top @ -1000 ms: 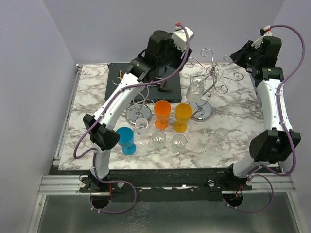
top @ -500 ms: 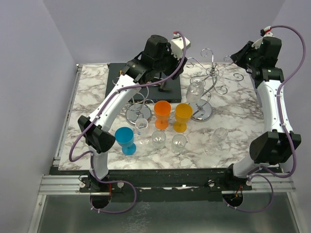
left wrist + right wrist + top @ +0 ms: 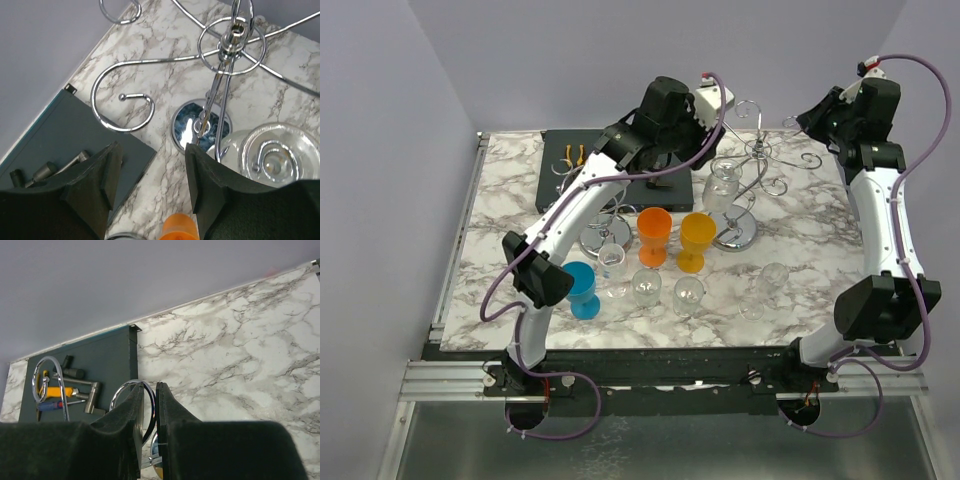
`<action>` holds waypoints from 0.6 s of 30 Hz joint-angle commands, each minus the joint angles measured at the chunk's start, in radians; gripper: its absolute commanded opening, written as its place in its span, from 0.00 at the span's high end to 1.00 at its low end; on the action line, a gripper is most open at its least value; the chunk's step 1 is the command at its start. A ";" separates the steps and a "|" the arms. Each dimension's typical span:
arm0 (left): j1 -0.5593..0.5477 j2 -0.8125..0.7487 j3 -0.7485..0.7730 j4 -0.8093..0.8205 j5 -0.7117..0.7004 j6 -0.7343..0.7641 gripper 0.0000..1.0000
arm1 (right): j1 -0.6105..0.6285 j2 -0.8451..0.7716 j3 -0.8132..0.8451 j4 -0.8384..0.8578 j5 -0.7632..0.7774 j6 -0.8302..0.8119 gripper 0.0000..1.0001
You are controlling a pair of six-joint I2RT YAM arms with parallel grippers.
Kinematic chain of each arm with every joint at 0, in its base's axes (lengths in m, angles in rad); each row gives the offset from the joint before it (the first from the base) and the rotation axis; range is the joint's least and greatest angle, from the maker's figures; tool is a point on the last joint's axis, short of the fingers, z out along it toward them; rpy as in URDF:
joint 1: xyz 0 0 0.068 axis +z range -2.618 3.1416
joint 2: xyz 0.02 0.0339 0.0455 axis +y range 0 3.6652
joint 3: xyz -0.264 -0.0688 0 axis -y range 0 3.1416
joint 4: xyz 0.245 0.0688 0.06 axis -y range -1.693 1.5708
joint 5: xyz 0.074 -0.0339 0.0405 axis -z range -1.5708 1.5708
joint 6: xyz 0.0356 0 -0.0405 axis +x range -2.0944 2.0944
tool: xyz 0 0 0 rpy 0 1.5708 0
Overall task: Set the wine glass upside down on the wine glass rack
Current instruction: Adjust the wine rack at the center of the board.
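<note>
So the left gripper point(image 3: 151, 152) hangs half-wide and empty over the wine glass rack point(image 3: 232, 37), the wine glass point(image 3: 272, 160) hooked foot-up, stem vertical, just beside its right finger, while the right gripper point(image 3: 149, 388), farther off, looks pinched narrow on a rack curl.

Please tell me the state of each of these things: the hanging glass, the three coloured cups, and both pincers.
Wine glass: hangs upside down on the wine glass rack.
Left pincer: open, empty, above the rack.
Right pincer: shut, it seems on a wire hook of the rack.
Orange cup: upright on the table.
Yellow cup: upright.
Blue cup: upright.
</note>
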State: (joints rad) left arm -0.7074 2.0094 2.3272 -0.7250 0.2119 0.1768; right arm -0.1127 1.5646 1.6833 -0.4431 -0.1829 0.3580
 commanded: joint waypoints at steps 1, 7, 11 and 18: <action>-0.006 0.074 0.118 -0.007 -0.029 0.013 0.41 | 0.003 -0.050 -0.029 -0.014 0.041 -0.022 0.85; -0.006 0.150 0.225 0.006 -0.062 0.043 0.41 | 0.002 -0.087 -0.063 -0.012 0.066 -0.033 0.85; -0.006 0.168 0.224 0.028 -0.085 0.068 0.41 | 0.003 -0.116 -0.096 -0.005 0.093 -0.041 0.85; -0.003 0.185 0.229 0.069 -0.104 0.084 0.41 | 0.003 -0.160 -0.159 0.009 0.134 -0.048 0.85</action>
State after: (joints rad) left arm -0.7116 2.1769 2.5237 -0.6983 0.1452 0.2375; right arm -0.1131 1.4433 1.5604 -0.4278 -0.0982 0.3378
